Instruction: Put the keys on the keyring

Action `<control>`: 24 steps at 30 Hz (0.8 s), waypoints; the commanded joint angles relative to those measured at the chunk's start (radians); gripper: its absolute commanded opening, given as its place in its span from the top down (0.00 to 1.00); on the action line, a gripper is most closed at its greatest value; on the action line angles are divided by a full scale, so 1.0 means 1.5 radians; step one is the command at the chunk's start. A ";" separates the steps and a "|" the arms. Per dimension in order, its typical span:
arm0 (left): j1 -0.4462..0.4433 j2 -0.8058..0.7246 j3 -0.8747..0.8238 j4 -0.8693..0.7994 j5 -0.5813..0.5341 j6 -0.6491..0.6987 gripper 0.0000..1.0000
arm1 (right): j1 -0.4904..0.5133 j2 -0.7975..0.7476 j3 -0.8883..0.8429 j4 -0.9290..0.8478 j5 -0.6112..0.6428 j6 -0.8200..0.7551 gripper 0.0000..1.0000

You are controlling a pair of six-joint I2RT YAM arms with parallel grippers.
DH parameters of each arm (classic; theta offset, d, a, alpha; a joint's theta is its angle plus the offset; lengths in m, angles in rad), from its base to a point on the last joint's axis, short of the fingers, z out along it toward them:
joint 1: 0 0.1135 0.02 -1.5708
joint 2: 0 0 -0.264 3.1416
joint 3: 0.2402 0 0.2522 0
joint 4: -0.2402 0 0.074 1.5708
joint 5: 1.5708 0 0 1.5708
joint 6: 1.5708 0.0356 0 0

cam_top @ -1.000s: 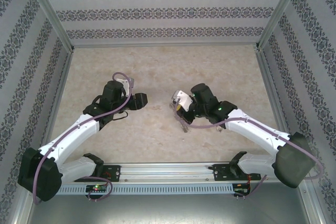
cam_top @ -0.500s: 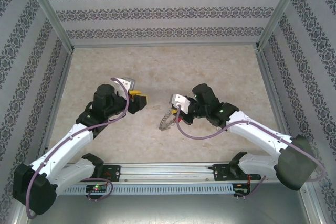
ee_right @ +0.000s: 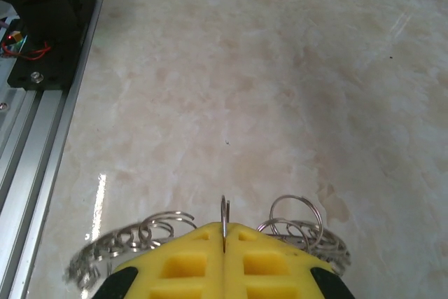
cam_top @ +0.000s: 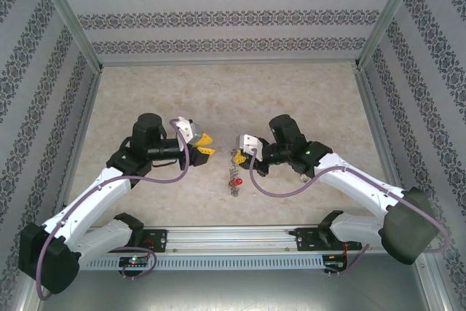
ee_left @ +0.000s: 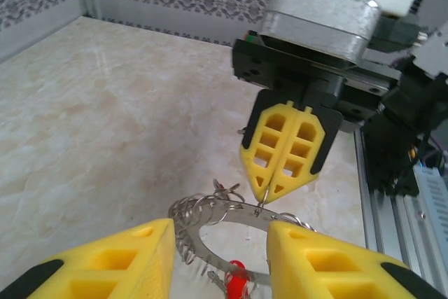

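From above, the left gripper [cam_top: 204, 146] points its yellow fingers toward the middle of the marbled table [cam_top: 306, 92]. The right gripper [cam_top: 239, 155] faces it from close by, with a small gap between the two. Below the right gripper the keyring [cam_top: 234, 175] hangs edge-on as a thin silvery strip, with a red-headed key [cam_top: 236, 181] against it. At this size it is hard to tell whether the key is threaded on a loop or only lies against the ring. In the left wrist view the left gripper's own fingers [ee_left: 119, 260] stand apart at the bottom edge with nothing between their pads. The ring, fringed with wire loops, hangs just beyond that gap, and the red head shows low inside it. Above the ring the right gripper's fingers [ee_left: 269, 152] are pressed together, their tips nipping one small wire loop on the ring's upper rim. In the right wrist view those fingers meet flat, with the thin loop standing upright in the seam. The other loops fan out to either side under the tips, and an aluminium rail [ee_right: 35, 145] runs along the left.
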 commanded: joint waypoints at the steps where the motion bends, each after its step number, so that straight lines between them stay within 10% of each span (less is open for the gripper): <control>1: -0.026 0.018 0.019 -0.035 0.040 0.098 0.60 | 0.009 -0.006 0.006 0.001 -0.020 -0.042 1.00; 24: -0.100 0.127 0.030 0.004 0.019 0.135 0.58 | 0.023 0.019 -0.013 0.058 -0.039 0.036 1.00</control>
